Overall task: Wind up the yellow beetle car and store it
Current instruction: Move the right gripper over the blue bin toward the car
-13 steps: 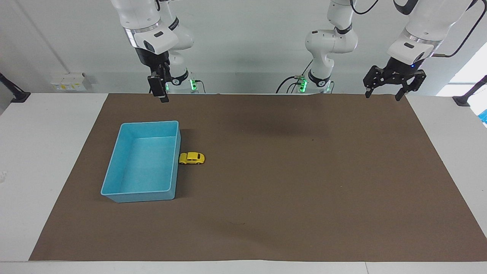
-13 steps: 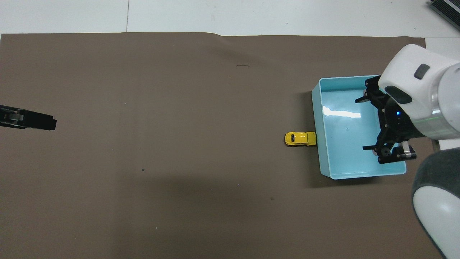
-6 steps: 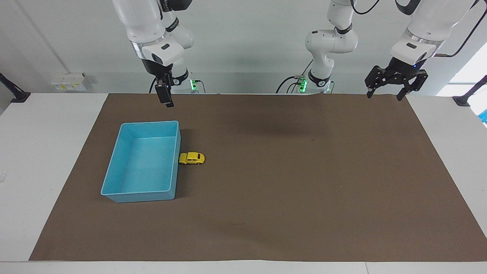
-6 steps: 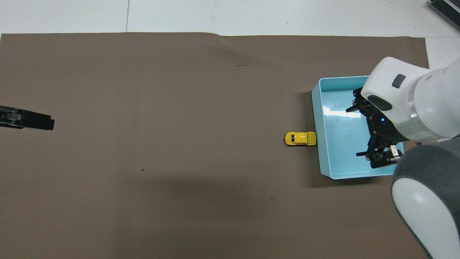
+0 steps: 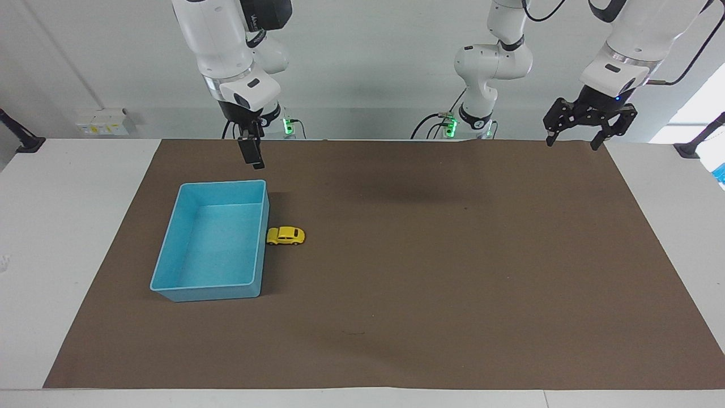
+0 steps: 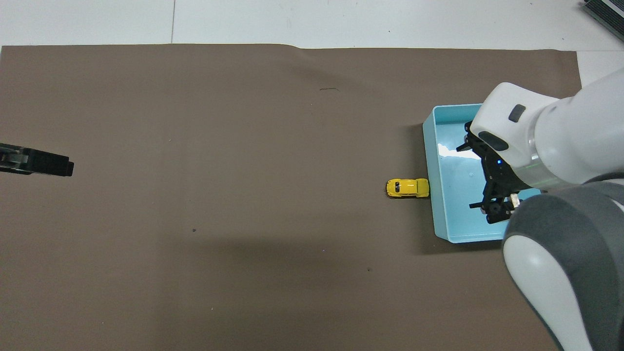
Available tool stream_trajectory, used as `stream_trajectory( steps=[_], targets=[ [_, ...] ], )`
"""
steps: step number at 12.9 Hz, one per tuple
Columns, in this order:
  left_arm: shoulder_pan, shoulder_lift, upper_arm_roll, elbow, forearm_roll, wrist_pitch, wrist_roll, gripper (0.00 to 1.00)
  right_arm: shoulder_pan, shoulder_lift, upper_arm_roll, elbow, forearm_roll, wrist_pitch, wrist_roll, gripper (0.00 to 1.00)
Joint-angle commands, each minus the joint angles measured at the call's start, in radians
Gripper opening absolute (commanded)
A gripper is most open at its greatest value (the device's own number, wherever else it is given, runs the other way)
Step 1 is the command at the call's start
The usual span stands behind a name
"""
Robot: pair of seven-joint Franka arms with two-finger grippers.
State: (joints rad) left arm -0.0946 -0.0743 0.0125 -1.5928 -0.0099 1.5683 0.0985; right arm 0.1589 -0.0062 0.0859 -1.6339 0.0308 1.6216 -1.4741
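Grippers first: my right gripper (image 5: 252, 154) hangs in the air over the brown mat (image 5: 430, 272), high up by the light blue plastic bin (image 5: 170, 249). Its fingers are spread wide and hold nothing. My left gripper (image 5: 572, 139) waits up high over the mat toward the left arm's end of the table, also wide open and holding nothing.

The tiny yellow beetle car (image 5: 286, 236) sits on its wheels on the mat, with one end touching the bin's long wall. It is on the side of the bin that faces the left arm's end.

I see nothing in the bin. The mat from the car toward the left arm's end is bare, so I have lots of room there. The white table (image 5: 62, 226) shows around the mat's edges.
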Motion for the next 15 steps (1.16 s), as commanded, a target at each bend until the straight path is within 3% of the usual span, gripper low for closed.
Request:
stream_trajectory(
  steps=[1, 15],
  targets=[
    [0.009, -0.005, -0.003, -0.001, -0.012, -0.014, 0.003, 1.00, -0.002, -0.001, 0.003, -0.032, 0.012, 0.033, -0.015, 1.00],
    [0.009, -0.005, -0.002, -0.001, -0.012, -0.014, 0.003, 1.00, -0.018, 0.068, 0.002, -0.179, 0.011, 0.242, -0.022, 1.00]
  ],
)
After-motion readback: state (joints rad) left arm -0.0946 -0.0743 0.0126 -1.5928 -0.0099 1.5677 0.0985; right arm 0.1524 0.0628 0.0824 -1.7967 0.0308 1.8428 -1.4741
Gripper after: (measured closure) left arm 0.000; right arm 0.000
